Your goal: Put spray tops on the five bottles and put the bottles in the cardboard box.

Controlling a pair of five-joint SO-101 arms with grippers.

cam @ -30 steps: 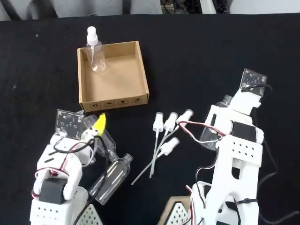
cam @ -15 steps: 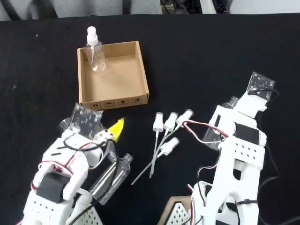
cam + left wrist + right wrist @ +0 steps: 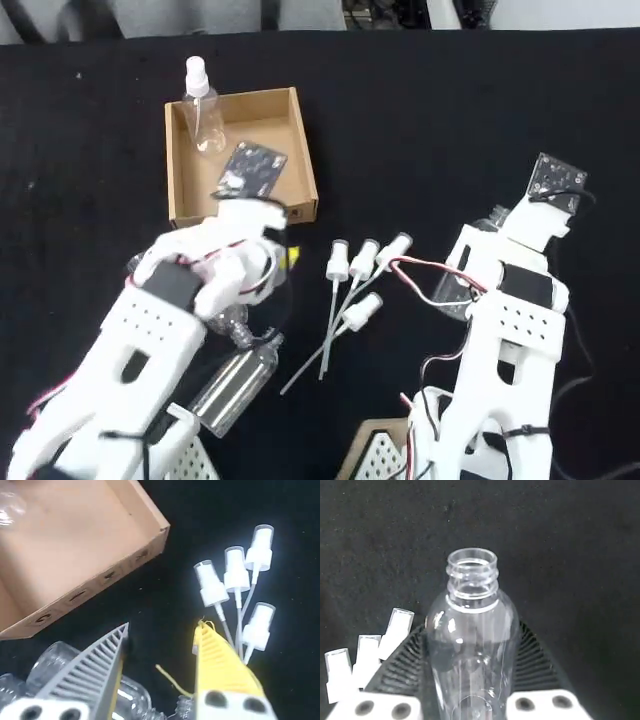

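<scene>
A cardboard box stands at the back left, with one capped bottle leaning in its far left corner. Several loose spray tops lie at mid table with their tubes pointing toward the front. My left gripper is open, its yellow and grey fingers hanging empty between the box's front wall and the spray tops. My right gripper is shut on an uncapped clear bottle, held neck outward to the right of the spray tops. That bottle's neck pokes out beside the right arm.
Uncapped bottles lie at the front left: one beside the left arm's base, others under the left gripper. The black table has free room at the back right.
The left arm has swung from over the loose bottles forward and to the right, ending near the box's front wall beside the spray tops. The right arm shifted slightly with its bottle, then held.
</scene>
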